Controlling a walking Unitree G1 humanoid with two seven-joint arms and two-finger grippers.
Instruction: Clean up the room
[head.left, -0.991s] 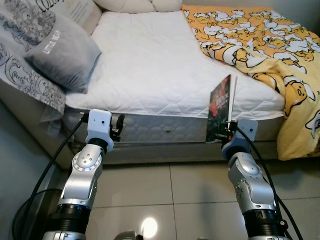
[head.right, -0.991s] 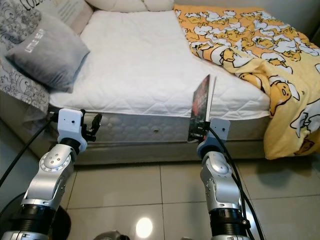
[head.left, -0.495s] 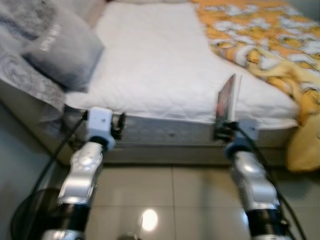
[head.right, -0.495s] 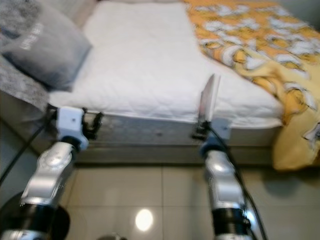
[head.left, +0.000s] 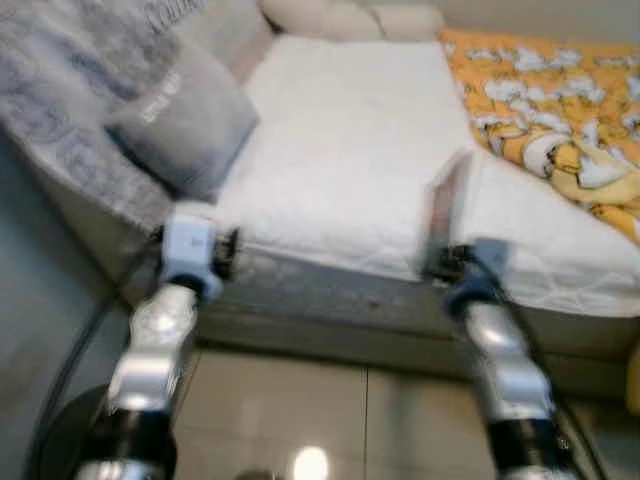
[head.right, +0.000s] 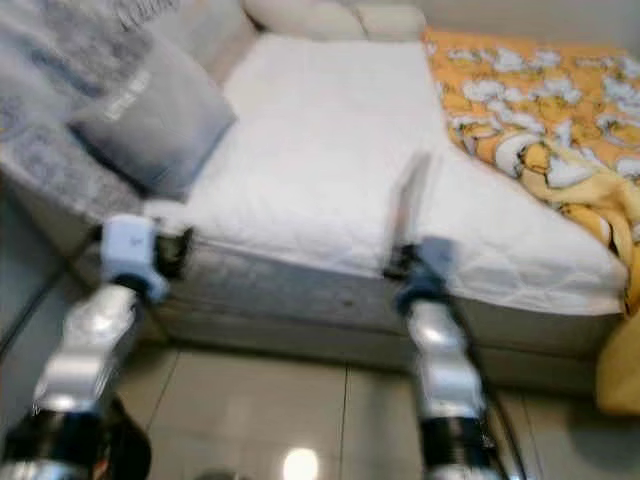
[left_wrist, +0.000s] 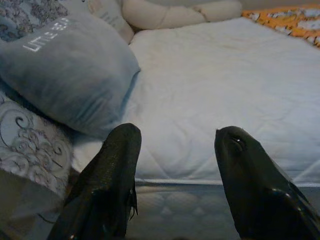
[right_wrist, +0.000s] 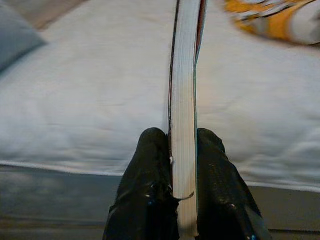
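Observation:
My right gripper (right_wrist: 182, 142) is shut on a thin book (right_wrist: 184, 90), held upright and edge-on in front of the bed's near edge; the book (head.left: 447, 210) rises above the gripper (head.left: 447, 265) in the blurred eye views. My left gripper (left_wrist: 175, 145) is open and empty, held just short of the mattress side, with a grey pillow (left_wrist: 65, 80) beyond it to the left. The same gripper (head.left: 228, 252) sits by the bed's left part in the left eye view.
The bed has a bare white mattress (head.left: 350, 150), a yellow patterned duvet (head.left: 550, 110) on its right half, cream pillows (head.left: 350, 18) at the head and a grey patterned cushion (head.left: 60, 110) at left. Shiny tiled floor (head.left: 300, 410) lies below.
The camera has swung left and the picture is blurred, so the bed sits further right and angled. Both arms have moved with the camera; the book stays in the right gripper.

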